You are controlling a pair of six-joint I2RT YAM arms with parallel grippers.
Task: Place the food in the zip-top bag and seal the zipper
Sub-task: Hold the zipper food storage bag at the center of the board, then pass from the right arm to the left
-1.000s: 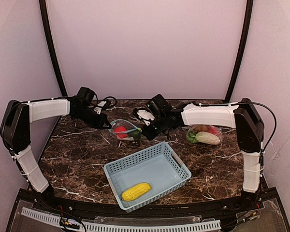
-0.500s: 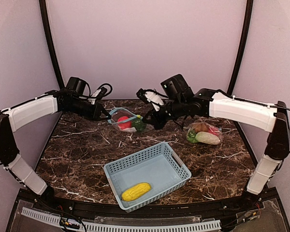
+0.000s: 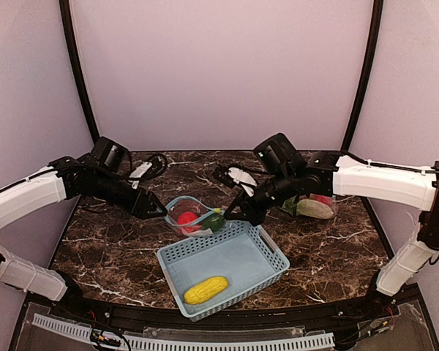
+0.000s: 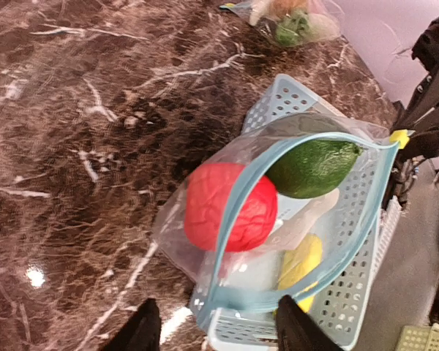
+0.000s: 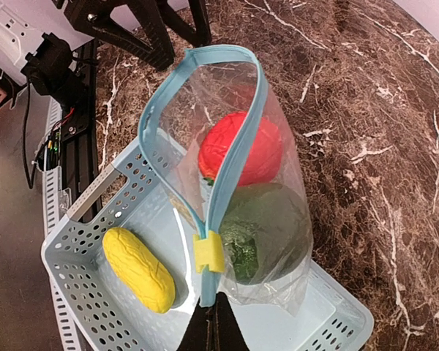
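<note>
The bag (image 3: 194, 216) has come to eleven o'clock of the basket (image 3: 234, 259), handy for corn (image 3: 205, 289); right gripper (image 3: 229, 213) pinches it, left gripper (image 3: 161, 212) unclear.

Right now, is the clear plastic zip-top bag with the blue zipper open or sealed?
Open: on the bag, zipper tracks gape apart in wrist views.

The light is soft and even and comes from above. The top view has a pale pink tone, with only a weak shadow beside the light blue basket (image 3: 205, 235). In the left wrist view the glossy desk (image 4: 73, 146) shows one small white glare spot. The film of the zip-top bag (image 5: 238, 110) reflects a little. The left tool (image 4: 218, 333) looks dark and blurred at the lower edge.
</note>
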